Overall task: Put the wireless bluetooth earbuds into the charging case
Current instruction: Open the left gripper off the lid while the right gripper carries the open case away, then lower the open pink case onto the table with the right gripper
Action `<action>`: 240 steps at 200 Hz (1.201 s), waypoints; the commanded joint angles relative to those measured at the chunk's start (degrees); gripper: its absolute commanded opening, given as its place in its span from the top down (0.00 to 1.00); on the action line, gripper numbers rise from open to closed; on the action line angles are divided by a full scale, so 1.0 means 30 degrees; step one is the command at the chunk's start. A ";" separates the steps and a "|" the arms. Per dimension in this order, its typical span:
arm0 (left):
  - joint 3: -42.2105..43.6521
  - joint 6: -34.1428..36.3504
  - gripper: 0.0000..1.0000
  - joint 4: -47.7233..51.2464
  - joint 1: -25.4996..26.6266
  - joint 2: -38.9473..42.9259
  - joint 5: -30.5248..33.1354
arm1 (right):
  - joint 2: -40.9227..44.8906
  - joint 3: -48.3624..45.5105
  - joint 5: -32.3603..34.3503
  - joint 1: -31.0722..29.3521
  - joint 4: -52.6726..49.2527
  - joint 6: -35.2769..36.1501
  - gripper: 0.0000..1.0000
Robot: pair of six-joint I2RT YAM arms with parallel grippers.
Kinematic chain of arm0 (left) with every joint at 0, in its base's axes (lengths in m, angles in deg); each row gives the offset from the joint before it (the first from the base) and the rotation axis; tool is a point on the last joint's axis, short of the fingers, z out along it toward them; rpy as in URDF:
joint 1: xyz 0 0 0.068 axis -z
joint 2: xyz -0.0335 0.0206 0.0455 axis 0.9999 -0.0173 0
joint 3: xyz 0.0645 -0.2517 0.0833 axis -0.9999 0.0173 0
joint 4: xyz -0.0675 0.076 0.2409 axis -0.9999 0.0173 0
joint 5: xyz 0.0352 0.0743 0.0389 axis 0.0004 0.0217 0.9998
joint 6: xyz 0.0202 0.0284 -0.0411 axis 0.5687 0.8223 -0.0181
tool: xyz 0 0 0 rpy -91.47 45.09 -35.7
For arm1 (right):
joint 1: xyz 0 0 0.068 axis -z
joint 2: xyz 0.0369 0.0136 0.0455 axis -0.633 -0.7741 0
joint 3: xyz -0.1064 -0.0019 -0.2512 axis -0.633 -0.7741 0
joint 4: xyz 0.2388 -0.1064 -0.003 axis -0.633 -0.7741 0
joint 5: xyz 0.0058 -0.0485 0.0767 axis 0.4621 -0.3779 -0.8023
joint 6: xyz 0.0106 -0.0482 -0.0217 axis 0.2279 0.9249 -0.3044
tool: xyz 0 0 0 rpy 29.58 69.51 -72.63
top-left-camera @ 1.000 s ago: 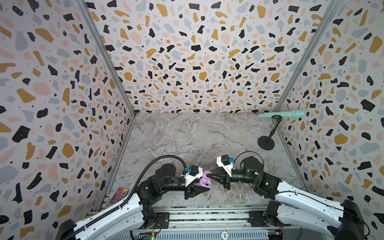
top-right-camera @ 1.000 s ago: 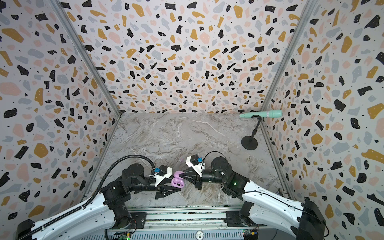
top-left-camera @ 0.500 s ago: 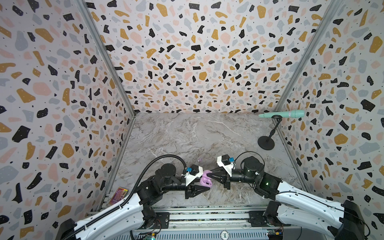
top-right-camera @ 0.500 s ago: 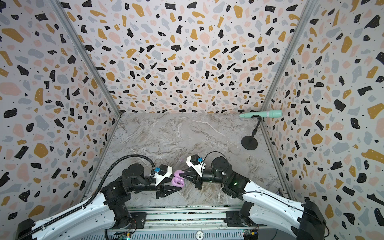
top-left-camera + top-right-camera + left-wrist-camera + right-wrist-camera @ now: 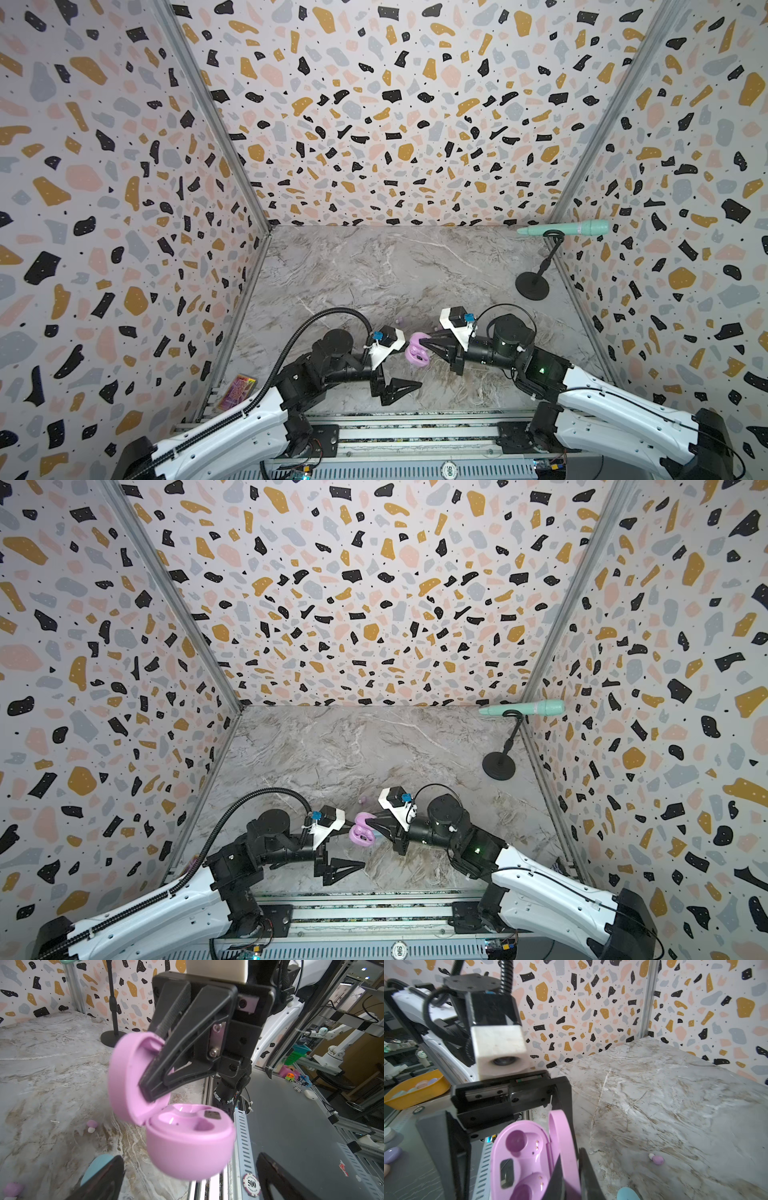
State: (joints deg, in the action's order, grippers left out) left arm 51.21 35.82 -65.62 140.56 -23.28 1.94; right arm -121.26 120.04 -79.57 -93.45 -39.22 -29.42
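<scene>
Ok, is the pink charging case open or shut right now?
Open. The charging case has its lid swung up, pinched by the right end effector, and both wells show empty.

Both arms wear glossy white shells over black joints; a ribbed black hose point(image 5: 332, 309) arches over the left arm point(image 5: 232, 424), and a green light glows on the right arm point(image 5: 615, 401). The right pincer point(image 5: 148, 1089) is matte black, its wedge-shaped fingers point(image 5: 178, 1009) ribbed, with silver screws behind.
</scene>
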 commanded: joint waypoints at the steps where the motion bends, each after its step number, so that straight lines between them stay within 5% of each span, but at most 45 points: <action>1: 0.0011 -0.0315 0.00 -0.1080 0.0096 0.0575 0.0859 | -0.0006 0.1320 0.1722 0.0403 -0.0635 0.0708 1.00; 38: 0.0099 0.0326 0.00 -0.1304 0.0073 0.2378 0.4958 | -0.0301 0.1844 0.2475 0.1422 -0.1100 0.1448 1.00; 102: -0.0464 0.0779 0.00 -0.1137 0.0073 0.3846 1.9422 | -0.2016 0.3285 0.5715 0.2225 -0.2403 0.5617 1.00; 128: -0.0079 0.0796 0.00 -0.0753 0.0088 0.3835 2.3443 | -0.2634 0.3483 0.5320 0.3171 -0.2140 0.7026 1.00; 170: 0.0534 0.0949 0.00 -0.0689 0.0044 0.4465 2.5781 | -0.3993 0.3902 0.4460 0.5129 -0.1589 0.9392 1.00; 240: 0.0802 0.1181 0.00 -0.0546 0.0047 0.4750 2.5288 | -0.7660 0.3704 0.3680 0.7192 0.0313 1.2829 1.00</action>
State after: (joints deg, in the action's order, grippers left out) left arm 52.82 38.27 -66.43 140.56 -9.21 76.63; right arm -142.02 130.11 -66.66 -73.10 -42.11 4.26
